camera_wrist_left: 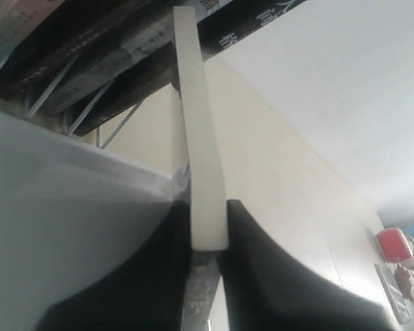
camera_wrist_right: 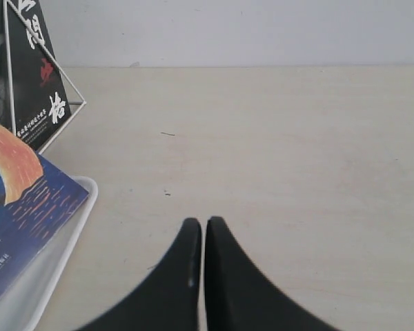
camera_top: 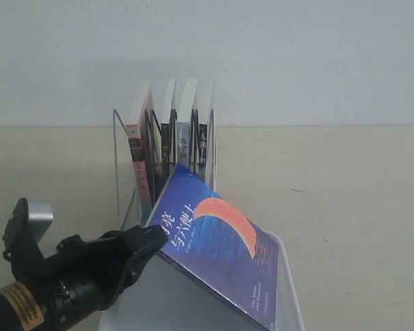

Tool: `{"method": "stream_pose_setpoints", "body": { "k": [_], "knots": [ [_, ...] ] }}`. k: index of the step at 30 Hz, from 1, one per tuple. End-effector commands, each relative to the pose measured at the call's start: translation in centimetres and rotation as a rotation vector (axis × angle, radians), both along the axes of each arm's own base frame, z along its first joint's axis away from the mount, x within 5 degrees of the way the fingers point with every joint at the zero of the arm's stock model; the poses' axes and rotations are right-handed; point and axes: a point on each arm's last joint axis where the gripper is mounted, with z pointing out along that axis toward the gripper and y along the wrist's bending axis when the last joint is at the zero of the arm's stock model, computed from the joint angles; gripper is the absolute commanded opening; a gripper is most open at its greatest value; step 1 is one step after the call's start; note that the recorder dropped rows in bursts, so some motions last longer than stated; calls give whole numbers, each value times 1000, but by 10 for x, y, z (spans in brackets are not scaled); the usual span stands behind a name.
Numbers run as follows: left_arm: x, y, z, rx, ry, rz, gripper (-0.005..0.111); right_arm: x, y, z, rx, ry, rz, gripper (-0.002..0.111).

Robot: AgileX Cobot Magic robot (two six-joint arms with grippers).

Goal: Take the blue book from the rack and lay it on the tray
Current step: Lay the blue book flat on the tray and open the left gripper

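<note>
Exterior view, lower left: gripping blue book (camera_top: 214,238) by edge with left fingers (camera_top: 141,243), tilted over tray (camera_top: 165,303) for lay-down; right fingers (camera_wrist_right: 186,276) pinched together, empty, parked clear.

blue book (camera_top: 217,248) cover, white title 与六便士

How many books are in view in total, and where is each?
5. Four stand in the rack: pink book leftmost, then dark book, grey book, black book. The blue book tilts over the tray, held by the left gripper. More may be hidden.
</note>
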Motion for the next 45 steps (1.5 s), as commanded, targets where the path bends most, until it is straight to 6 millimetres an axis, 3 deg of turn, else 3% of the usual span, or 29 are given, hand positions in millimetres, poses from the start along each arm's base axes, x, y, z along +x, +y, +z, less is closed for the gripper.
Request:
{"method": "stream_pose_setpoints", "body": {
  "k": [1, 13, 23, 35, 45],
  "knots": [
    [-3, -6, 2, 13, -18, -59, 4, 0, -1, 1, -8, -11, -4, 1],
    [-10, -7, -9, 151, 31, -150, 4, 0, -1, 1, -8, -11, -4, 1],
    [-12, -11, -6, 140, -19, -206, 5, 0, -1, 1, -8, -11, -4, 1],
    [-14, -12, -8, 151, 4, -224, 49, 0, -1, 1, -8, -11, -4, 1],
    [-14, -11, -11, 175, 30, -226, 63, 0, 0, 1, -5, -15, -4, 1]
  ]
}}
